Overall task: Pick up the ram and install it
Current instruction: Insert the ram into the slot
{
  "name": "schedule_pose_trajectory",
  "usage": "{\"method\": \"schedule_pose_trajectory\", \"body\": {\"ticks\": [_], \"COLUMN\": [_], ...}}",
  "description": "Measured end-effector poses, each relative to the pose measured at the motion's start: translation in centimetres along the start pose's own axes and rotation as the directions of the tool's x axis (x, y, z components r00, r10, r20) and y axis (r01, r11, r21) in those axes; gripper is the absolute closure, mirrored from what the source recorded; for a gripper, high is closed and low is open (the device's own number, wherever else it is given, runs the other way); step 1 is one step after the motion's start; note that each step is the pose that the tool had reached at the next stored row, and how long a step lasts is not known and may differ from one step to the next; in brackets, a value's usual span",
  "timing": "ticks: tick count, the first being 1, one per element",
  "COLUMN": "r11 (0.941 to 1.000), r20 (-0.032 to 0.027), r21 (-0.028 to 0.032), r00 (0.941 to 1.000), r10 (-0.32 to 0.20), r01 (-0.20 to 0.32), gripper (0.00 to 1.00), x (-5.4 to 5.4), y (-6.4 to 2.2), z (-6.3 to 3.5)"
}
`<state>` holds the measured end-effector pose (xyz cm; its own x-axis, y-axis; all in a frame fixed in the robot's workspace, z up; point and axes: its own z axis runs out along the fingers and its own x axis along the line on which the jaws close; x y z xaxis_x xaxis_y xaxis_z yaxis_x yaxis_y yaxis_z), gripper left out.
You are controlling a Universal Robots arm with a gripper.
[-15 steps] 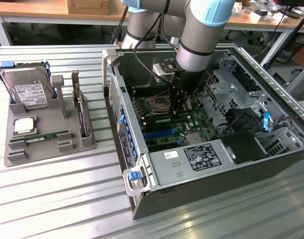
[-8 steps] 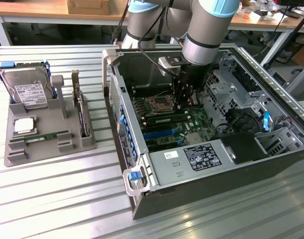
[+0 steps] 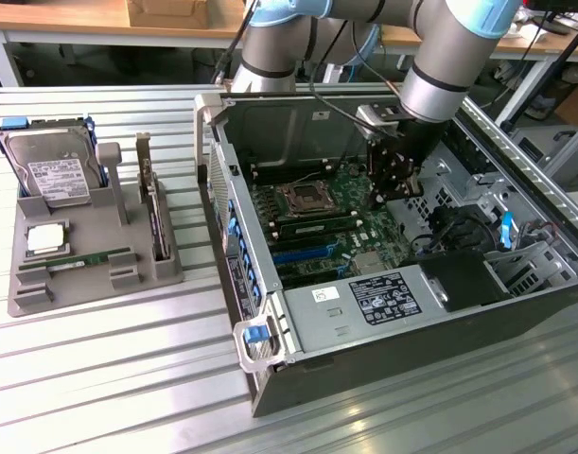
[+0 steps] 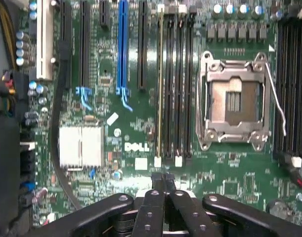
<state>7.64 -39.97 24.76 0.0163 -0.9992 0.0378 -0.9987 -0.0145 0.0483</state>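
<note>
Wrist view: black gripper (image 4: 163, 180) jaws pressed together, nothing held, poised over the long green ram stick (image 4: 160, 84) seated in the motherboard slot beyond the fingertips. Risk judged: uneven downward pressure could leave it half-latched. A second stick (image 3: 92, 258) is seen in the grey tray (image 3: 166, 276).

A ribbed, matt metal desk (image 3: 99, 378) is seen, with a grey plastic holder (image 3: 90, 255) at centre left. The green motherboard (image 4: 141, 128) looks glossy (its socket frame (image 4: 233, 101) bright metal). The end effector (image 4: 163, 180) is matt black.
</note>
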Motion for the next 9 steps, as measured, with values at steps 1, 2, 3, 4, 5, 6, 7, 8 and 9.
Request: {"method": "schedule_pose_trajectory", "body": {"ticks": [1, 2, 3, 4, 5, 6, 7, 8, 9], "r11": [1.0, 1.0, 1.0, 1.0, 1.0, 1.0, 1.0, 1.0, 1.0], "r20": [0.0001, -0.0003, 0.0, 0.0001, 0.0001, 0.0, 0.0001, 0.0, 0.0], "r21": [-0.0011, -0.0013, -0.0012, -0.0012, -0.0012, -0.0012, -0.0012, -0.0012, -0.0012], "r00": [1.0, 1.0, 1.0, 1.0, 1.0, 1.0, 1.0, 1.0, 1.0], "r10": [0.0, 0.0, 0.0, 0.0, 0.0, 0.0, 0.0, 0.0, 0.0], "r01": [0.0, 0.0, 0.0, 0.0, 0.0, 0.0, 0.0, 0.0, 0.0], "gripper": [0.89, 0.89, 0.89, 0.89, 0.89, 0.89, 0.89, 0.89, 0.89], "x": [0.0, 0.0, 0.0, 0.0, 0.1, 0.1, 0.1, 0.1, 0.2], "y": [-0.62, -0.86, -1.01, -1.05, -1.03, -1.01, -0.95, -0.93, -0.91], "z": [-0.03, -0.13, -0.43, -0.69, -1.23, -1.81, -2.96, -3.46, -3.79]}}
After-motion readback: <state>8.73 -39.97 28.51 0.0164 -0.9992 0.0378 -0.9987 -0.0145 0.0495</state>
